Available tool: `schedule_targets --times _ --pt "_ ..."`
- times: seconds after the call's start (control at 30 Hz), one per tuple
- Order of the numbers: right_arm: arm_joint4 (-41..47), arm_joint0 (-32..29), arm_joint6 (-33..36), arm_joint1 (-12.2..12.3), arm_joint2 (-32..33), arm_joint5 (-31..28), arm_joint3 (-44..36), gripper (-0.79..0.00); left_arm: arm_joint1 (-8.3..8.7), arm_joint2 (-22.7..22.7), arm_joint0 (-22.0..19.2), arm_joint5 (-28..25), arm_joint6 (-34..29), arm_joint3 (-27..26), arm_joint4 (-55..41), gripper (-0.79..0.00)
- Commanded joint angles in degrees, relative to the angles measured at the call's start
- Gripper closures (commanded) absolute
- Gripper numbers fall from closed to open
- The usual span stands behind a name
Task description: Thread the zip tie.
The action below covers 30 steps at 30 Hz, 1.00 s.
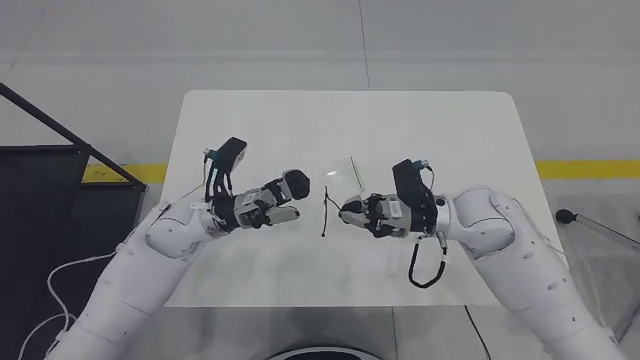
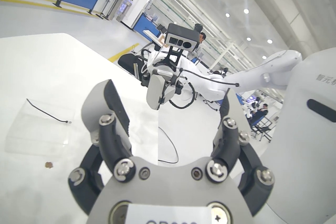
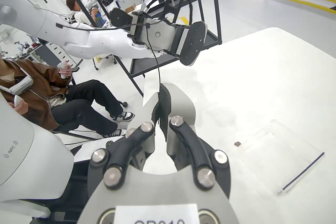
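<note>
The thin black zip tie [image 1: 325,212] is held over the white table [image 1: 450,130] in the right tool [image 1: 346,207]. That tool's two padded fingers are pressed together on the strap, which runs forward from their tips toward the left tool and meets a crosswise black length beyond the grip. The left tool [image 1: 292,198] faces it from just beside, its fingers spread wide apart and holding nothing. A second black zip tie [image 2: 47,112] lies flat on a clear plastic sheet [image 2: 36,130] on the table, a little farther from the robot than the two tools and apart from both. The held tie looks very light and springy: a narrow strap that should bend easily across its flat face, whip or twist at its free end with any wrist motion, and slide through the pads if gripped loosely. For threading, I judge the best hold to be close to the tapered tip, leaving only a short stub free so that it stays stiff enough to aim. The other tool should clamp just beside the small head, across the flat of the strap, leaving the slot open. Which end carries the head I cannot make out — the strap is too thin here. A hold far from either end would likely let it bow away from the slot.
</note>
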Motion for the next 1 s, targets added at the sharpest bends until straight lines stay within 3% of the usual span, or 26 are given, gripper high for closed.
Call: schedule_targets --times 0.0,0.2,0.7,0.77,0.97 --pt "0.33 0.49 0.78 0.17 -0.59 0.00 -0.07 0.000 0.08 0.70 -1.32 0.05 -3.04 1.72 -4.77 -0.588" --pt "1.03 1.79 1.93 0.69 -2.41 0.00 0.13 0.000 -0.13 3.39 -4.48 1.06 -7.63 4.17 -9.93 -0.579" --pt "0.24 3.57 0.66 1.71 -5.48 0.00 0.76 0.000 -0.76 9.07 -8.54 1.36 -7.93 6.17 -10.43 -0.369" --pt "0.18 3.73 0.38 1.81 -5.78 0.00 0.90 0.000 -0.73 9.37 -8.72 1.18 -7.74 6.28 -10.46 -0.311" --pt "0.04 4.21 -0.33 2.10 -6.55 0.00 1.16 0.000 -0.54 10.19 -9.15 0.83 -7.40 6.36 -10.54 -0.299"
